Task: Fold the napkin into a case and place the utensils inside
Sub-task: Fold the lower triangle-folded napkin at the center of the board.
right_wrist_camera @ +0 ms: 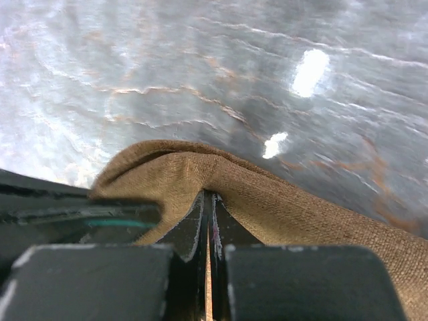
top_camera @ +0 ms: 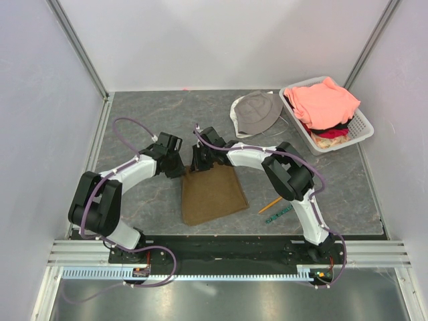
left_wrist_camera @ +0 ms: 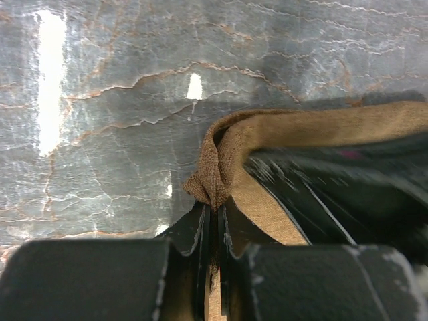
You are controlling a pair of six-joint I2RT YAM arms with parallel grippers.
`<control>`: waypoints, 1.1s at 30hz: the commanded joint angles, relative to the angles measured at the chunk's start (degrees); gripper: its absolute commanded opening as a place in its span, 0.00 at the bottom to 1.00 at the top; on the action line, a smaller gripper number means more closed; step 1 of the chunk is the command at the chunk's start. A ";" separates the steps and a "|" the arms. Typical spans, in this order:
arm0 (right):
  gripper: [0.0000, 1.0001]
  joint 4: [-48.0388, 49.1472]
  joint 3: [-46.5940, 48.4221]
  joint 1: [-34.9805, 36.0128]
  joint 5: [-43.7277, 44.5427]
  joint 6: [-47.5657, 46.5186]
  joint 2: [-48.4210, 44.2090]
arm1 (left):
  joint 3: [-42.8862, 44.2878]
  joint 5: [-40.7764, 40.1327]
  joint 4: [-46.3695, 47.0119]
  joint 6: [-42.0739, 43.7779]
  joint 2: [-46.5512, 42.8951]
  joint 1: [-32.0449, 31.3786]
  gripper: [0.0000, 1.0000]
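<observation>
Napkin (top_camera: 214, 194) is what everything here turns on: seen from above, the brown cloth lies on the grey counter (top_camera: 147, 114) between the two arms. Its near part is flat and its far edge is lifted where the left claw (top_camera: 179, 168) and the right claw (top_camera: 199, 166) meet it close together. I'd say the left claw keeps hold of the far left corner while the right one is about to let go and move to the near left corner. The utensils, an orange fork (top_camera: 270, 204) and a green patterned utensil (top_camera: 279, 214), lie just right of the cloth and apart from it, clear of the fold and handy for the right arm. A grey bucket hat (top_camera: 257, 112) and a white basket (top_camera: 364, 130) of pink clothes (top_camera: 324, 100) sit well away at the far right. From the left wrist, the left claw (left_wrist_camera: 214, 215) is clenched on a bunched corner of the napkin (left_wrist_camera: 321, 130), with the hem running off to the right above the counter (left_wrist_camera: 120, 100). From the right wrist, the right claw (right_wrist_camera: 208, 204) is likewise clamped tight on a raised ridge of the napkin (right_wrist_camera: 281, 200), which drapes down to either side.
</observation>
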 commanded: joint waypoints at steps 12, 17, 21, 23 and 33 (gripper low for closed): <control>0.38 -14.63 4.33 0.77 9.02 -8.63 -8.82 | -3.42 0.65 1.81 -3.76 -5.23 0.21 0.02; 0.62 -17.80 -4.98 7.01 15.95 -10.74 -19.63 | -3.95 0.39 1.11 -4.99 -6.46 0.21 0.02; 0.70 -19.12 -12.71 16.85 24.13 -9.52 -25.17 | -4.12 1.00 0.67 -6.58 -6.82 0.47 0.02; 0.72 -19.91 -13.87 19.92 26.25 -8.29 -25.71 | -4.21 1.35 0.67 -7.10 -6.73 0.47 0.02; 0.68 -22.90 -7.30 33.47 34.42 -6.08 -17.03 | -5.00 3.02 1.11 -7.98 -4.79 1.61 0.02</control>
